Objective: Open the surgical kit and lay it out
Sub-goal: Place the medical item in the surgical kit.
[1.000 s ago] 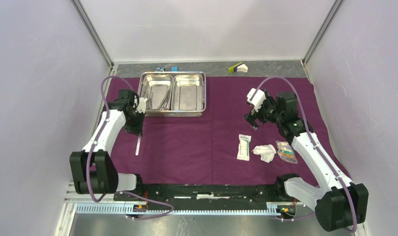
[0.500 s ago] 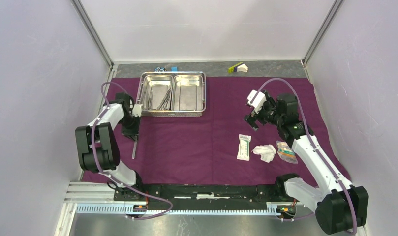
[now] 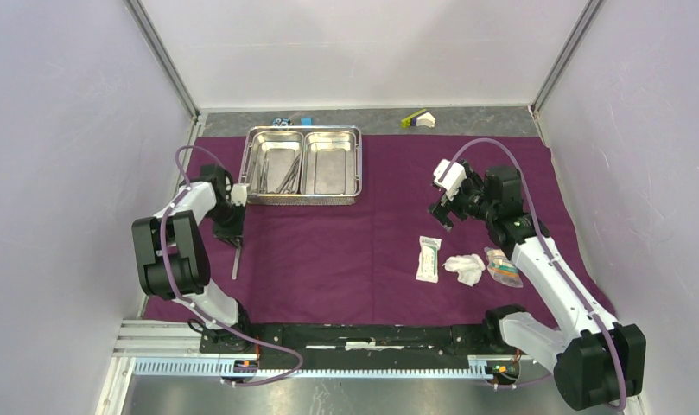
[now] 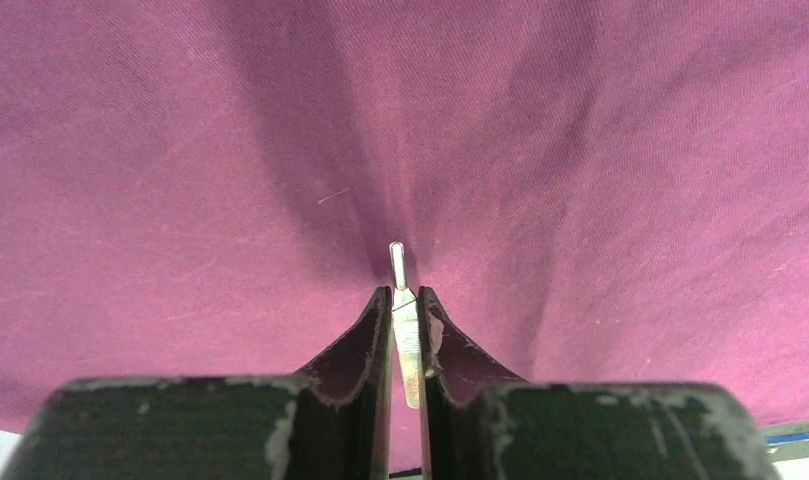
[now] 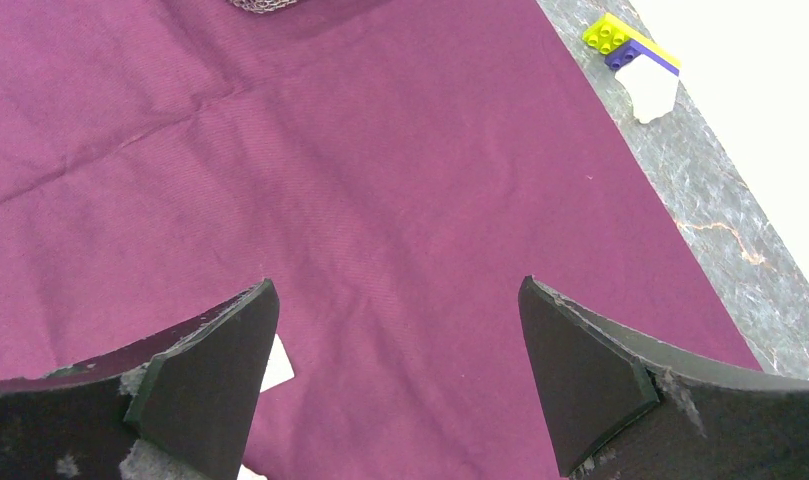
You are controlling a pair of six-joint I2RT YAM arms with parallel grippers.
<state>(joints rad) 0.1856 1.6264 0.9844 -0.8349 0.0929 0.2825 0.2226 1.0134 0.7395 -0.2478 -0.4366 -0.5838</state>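
Observation:
The dark purple cloth (image 3: pixel 346 242) lies spread over the table. At its far left stands the steel tray (image 3: pixel 304 201), with ring-handled forceps (image 3: pixel 281 173) in the left compartment. My left gripper (image 3: pixel 232 232) is low over the cloth just in front of the tray's left corner. It is shut on the slim metal scalpel handle. In the left wrist view the scalpel handle sticks out between the pads, its end down at the cloth (image 4: pixel 180 150). My right gripper (image 3: pixel 444 213) hangs open above the cloth, behind the white packet (image 3: pixel 428 258), white gauze (image 3: pixel 465 268) and small clear packet (image 3: pixel 502 266).
A small blue block (image 3: pixel 305 121) and a yellow-green and white piece (image 3: pixel 417 118) sit on the grey strip behind the cloth. The same piece (image 5: pixel 635 62) shows top right in the right wrist view. White walls close in left, right and back.
The left arm has come down towards the cloth, and its gripper and the scalpel handle have shifted slightly left. The right arm has barely moved.

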